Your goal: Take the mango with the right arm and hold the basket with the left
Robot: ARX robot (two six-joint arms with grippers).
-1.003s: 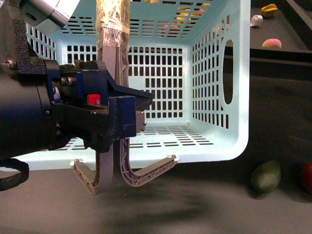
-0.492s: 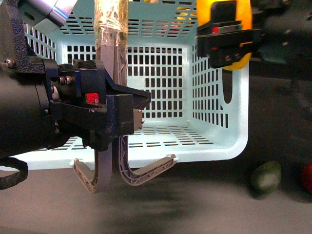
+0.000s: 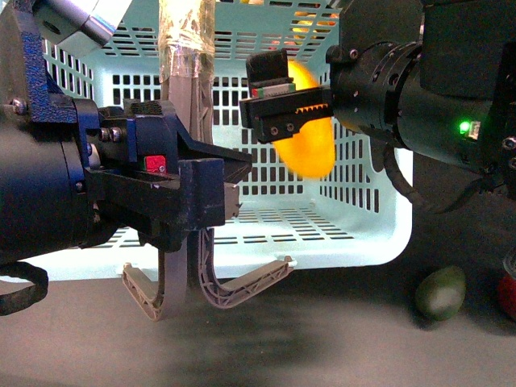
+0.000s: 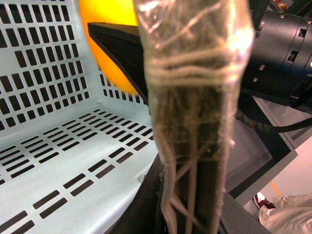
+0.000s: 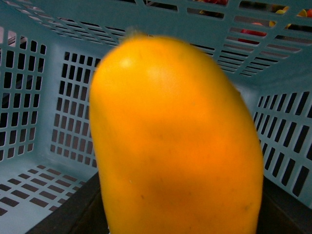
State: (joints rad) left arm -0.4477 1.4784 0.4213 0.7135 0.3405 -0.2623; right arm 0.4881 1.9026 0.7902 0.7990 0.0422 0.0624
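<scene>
The mango (image 3: pixel 313 153) is clenched in the right gripper (image 3: pixel 278 101), held up inside the open mouth of the basket (image 3: pixel 389 235) — near its right wall and above its lower slotted wall. The left gripper (image 3: pixel 205 189) is clamped on the basket's tape-wrapped handle (image 3: pixel 187 40) — a dull green fruit (image 3: pixel 440 292) and a red fruit (image 3: pixel 508 294) lie just outside the basket's lower right corner.

We find the mango (image 3: pixel 311 151) inside the basket (image 3: pixel 393 211), above its floor, in our right gripper (image 3: pixel 284 113); our left gripper (image 3: pixel 210 192) clasps the handle (image 3: pixel 187 48) before the basket; an oval fruit (image 3: pixel 440 292) lies to its right.
</scene>
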